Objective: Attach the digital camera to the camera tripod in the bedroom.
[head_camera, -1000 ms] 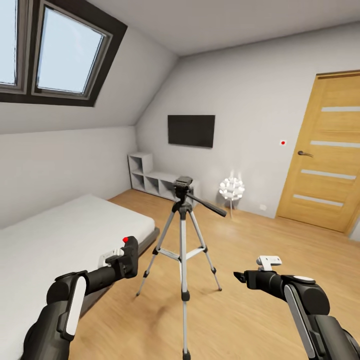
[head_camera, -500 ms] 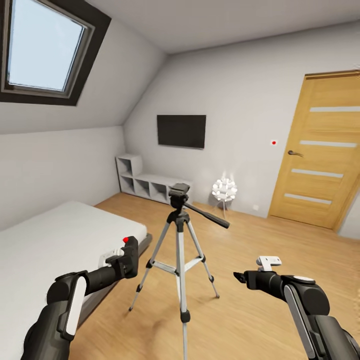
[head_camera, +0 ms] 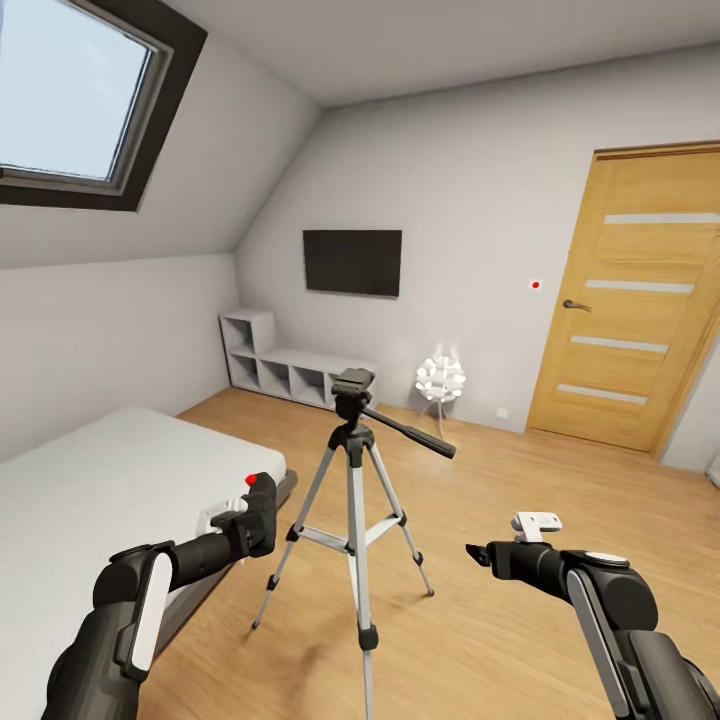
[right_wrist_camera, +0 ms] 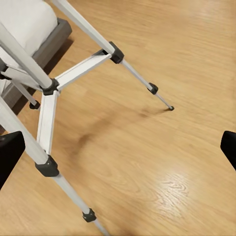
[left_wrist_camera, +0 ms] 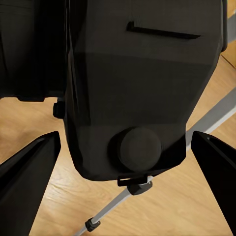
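Head view: I see the tripod [head_camera: 355, 500] standing on the wood floor straight ahead, between my two arms, with its head [head_camera: 352, 385] bare and its pan handle [head_camera: 410, 432] pointing toward the door [head_camera: 625, 300]. Against the picture of a second ago the whole room has slid leftward, the skylight [head_camera: 70, 100] now cut by the frame edge and the TV [head_camera: 352, 262] shifted, while both arms sit in the same place; I read this as my base or head turning, not the tripod moving, and the tripod now looks a little nearer. My left gripper [head_camera: 252, 520] holds the camera [head_camera: 258, 512], red button up, just beside the bed [head_camera: 90, 480] and well below the tripod head. My right gripper [head_camera: 480, 553] hangs free near the tripod's legs. Left wrist view: the camera body [left_wrist_camera: 140, 83] is pinched between the fingers [left_wrist_camera: 27, 177], with a tripod leg beyond it. Right wrist view: the fingertips [right_wrist_camera: 10, 150] stand spread wide with nothing between them, over the tripod's legs [right_wrist_camera: 49, 105]. By my judgement the approach is nearly done; raising the camera to the head comes next.
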